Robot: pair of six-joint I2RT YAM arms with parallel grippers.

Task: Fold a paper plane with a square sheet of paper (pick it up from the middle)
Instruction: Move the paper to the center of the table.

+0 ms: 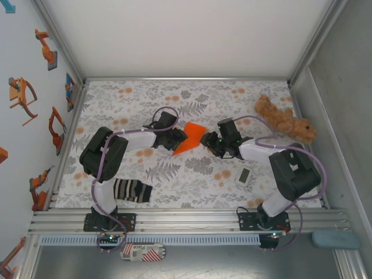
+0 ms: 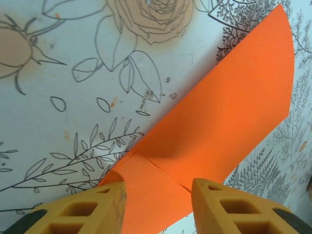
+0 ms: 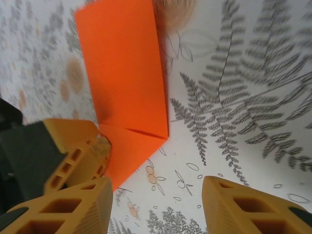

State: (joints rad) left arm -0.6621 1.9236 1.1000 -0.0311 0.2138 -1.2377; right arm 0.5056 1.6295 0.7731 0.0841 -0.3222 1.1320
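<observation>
The folded square sheet of paper [image 1: 190,137] is partly raised off the desk [image 1: 128,99] between the arms, its long axis running away from the left gripper [image 2: 158,187], whose parted fingers straddle its near corner, while the right gripper [image 3: 156,183], fingers apart and empty, sits just beside it.

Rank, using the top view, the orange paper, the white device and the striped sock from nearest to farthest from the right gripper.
1. orange paper, just left of the right gripper.
2. white device, nearer the bases, on the right.
3. striped sock, near edge, far left side.
</observation>
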